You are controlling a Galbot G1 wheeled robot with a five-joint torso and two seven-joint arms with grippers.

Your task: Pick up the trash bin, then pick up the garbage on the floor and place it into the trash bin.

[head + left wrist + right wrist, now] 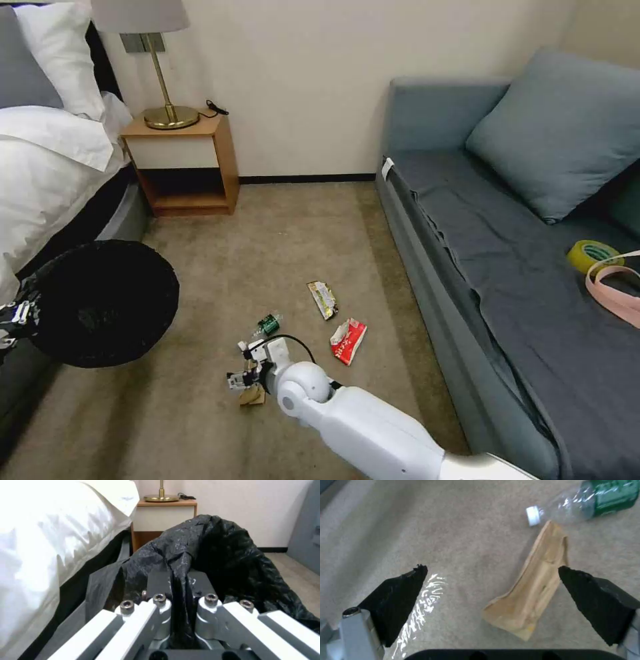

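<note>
Right gripper (pixel 493 580) low over the carpet (pixel 280 240), fingers (pixel 400 590) spread wide, holding nothing. Brown paper bag (pixel 533 585) flat on the carpet between the fingers, closer to one fingertip. Bottle (pixel 593 500) just past the bag's far end, white cap toward it. Red-white wrapper (pixel 348 340) and yellow-green wrapper (pixel 323 300) farther out, beyond the bottle, toward the sofa (pixel 507 267). Left gripper (pixel 180 600) closed on the black liner of the bin (pixel 100 303), bin held up beside the bed (pixel 53 153).
</note>
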